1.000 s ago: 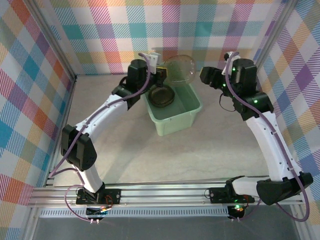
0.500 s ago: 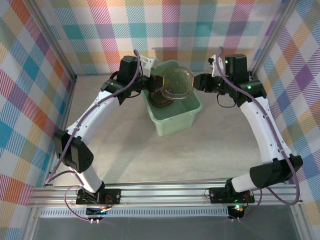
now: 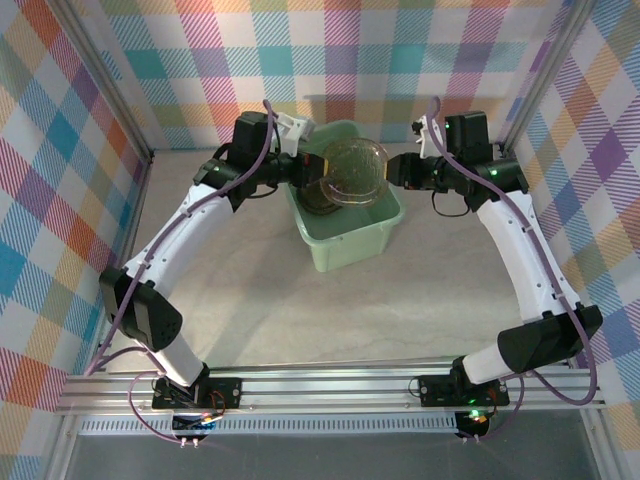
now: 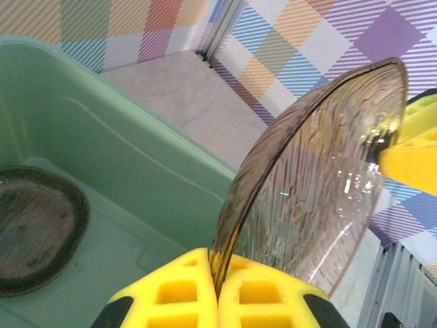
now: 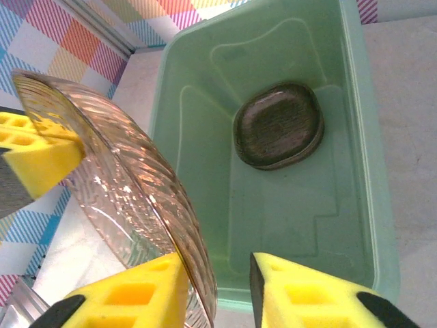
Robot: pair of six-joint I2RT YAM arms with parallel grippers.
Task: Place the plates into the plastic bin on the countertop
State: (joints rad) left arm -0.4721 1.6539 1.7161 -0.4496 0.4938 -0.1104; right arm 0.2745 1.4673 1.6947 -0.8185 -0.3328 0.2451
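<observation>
A translucent brownish plate (image 3: 352, 172) hangs tilted on edge above the pale mint-green plastic bin (image 3: 362, 243) on the countertop (image 3: 300, 310). My left gripper (image 3: 306, 170) is shut on its left rim; in the left wrist view the yellow fingers (image 4: 184, 290) pinch the plate (image 4: 321, 184). My right gripper (image 3: 396, 170) is at the opposite rim. In the right wrist view that gripper (image 5: 215, 294) is open around the plate (image 5: 116, 184), whose rim touches one finger with a gap to the other. A darker plate lies on the bin floor (image 5: 287, 219).
Plaid walls (image 3: 80, 150) with metal corner posts close in the countertop on three sides. The bin stands near the back wall, angled. The arm bases sit on a metal rail (image 3: 330, 385) at the near edge.
The right gripper has swung in from the right to the plate's rim, and its jaws have narrowed around it. The left arm has brought the plate further over the bin.
</observation>
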